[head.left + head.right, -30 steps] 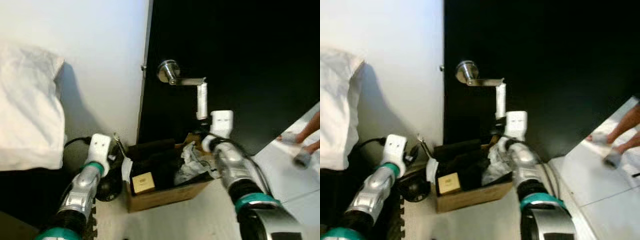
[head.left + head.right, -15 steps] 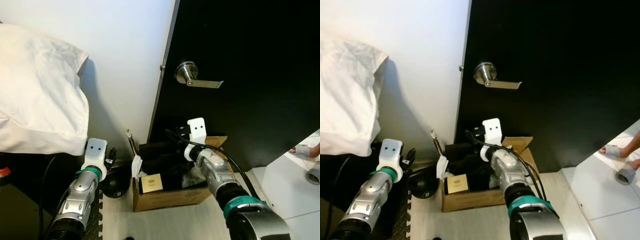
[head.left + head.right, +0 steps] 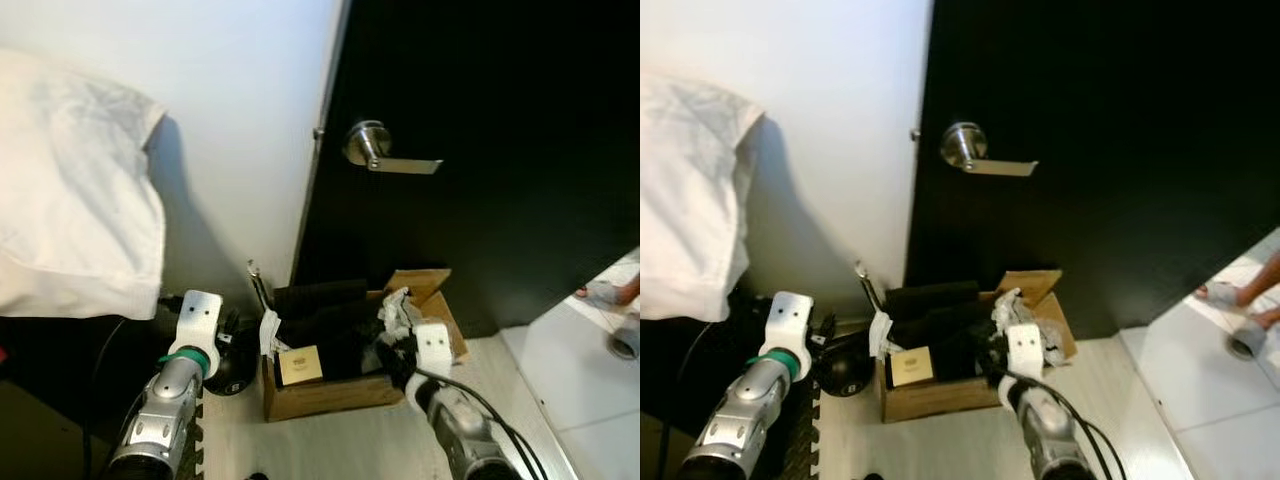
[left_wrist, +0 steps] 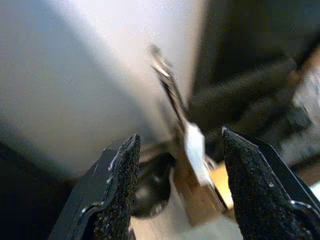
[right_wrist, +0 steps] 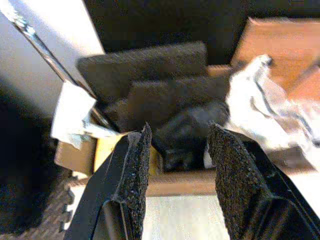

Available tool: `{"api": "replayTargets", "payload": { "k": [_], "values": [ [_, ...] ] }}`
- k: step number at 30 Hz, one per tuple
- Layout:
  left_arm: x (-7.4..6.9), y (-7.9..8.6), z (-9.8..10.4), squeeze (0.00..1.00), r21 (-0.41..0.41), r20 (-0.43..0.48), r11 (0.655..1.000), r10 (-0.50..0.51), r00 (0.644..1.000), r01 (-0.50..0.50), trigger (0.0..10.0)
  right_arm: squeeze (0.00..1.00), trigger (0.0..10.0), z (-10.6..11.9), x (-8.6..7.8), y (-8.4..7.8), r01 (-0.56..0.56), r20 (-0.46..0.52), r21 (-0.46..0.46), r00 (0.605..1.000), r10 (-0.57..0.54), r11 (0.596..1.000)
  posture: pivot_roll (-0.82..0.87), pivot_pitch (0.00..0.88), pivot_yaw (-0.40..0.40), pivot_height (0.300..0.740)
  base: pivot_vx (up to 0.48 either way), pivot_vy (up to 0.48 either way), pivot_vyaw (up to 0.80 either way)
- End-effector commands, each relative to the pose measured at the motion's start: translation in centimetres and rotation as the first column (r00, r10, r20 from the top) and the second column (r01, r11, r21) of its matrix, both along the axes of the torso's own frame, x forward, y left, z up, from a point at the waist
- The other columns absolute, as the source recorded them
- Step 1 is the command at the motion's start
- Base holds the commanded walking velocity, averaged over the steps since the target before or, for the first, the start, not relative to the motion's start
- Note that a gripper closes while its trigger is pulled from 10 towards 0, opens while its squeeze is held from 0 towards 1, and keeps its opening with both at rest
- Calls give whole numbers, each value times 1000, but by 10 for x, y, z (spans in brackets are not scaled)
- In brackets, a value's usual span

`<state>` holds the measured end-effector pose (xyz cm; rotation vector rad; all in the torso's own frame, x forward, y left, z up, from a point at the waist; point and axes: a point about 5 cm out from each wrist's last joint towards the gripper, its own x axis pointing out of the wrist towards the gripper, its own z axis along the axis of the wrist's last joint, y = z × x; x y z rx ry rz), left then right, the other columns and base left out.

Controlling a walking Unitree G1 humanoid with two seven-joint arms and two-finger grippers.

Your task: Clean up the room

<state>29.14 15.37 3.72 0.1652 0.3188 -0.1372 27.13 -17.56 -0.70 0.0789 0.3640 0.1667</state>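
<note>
Right wrist view: open right hand (image 5: 175, 165) over upright cardboard box (image 5: 165, 182).

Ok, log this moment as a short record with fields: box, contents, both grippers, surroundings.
box: open cardboard box on the floor against the black door
contents: dark foam pieces, crumpled plastic, small tan box
right gripper: fingers open, above the box
left gripper: fingers open, empty
surroundings: black ball, white pillow, lever handle
</note>
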Motion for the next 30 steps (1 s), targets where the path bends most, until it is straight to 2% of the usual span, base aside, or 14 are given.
{"api": "replayTargets", "payload": {
  "k": [1, 4, 11, 18, 30],
  "values": [
    [-14, -4, -21, 0, 25, -79, 999, -33, 996, 35, 10000, 0, 10000, -8, -11, -5, 46, -16, -7, 999, -46, 999, 24, 72, -45, 740, 0, 0, 0],
    [-28, 0, -43, 0, 66, -162, 997, -30, 986, 41, 10000, 0, 10000, -19, -25, -6, 88, -48, -18, 995, -88, 996, -1, 58, -30, 740, 0, 0, 0],
    [-33, 4, -53, 0, 98, -212, 994, -34, 977, 56, 10000, 0, 10000, -20, -26, -4, 100, -59, -35, 993, -102, 994, -4, 36, -20, 740, 0, 0, 0],
    [-38, 8, -59, 0, 130, -221, 989, -46, 974, 77, 10000, 0, 10000, -19, -22, -2, 109, -64, -46, 992, -112, 993, 20, 19, -11, 740, -256, 0, 0],
    [-40, 8, -61, 0, 128, -211, 989, -40, 977, 69, 10000, 0, 10000, -20, -20, 7, 64, -75, -60, 995, -68, 996, 45, 22, -26, 740, -367, 0, 0]
  ]
}}
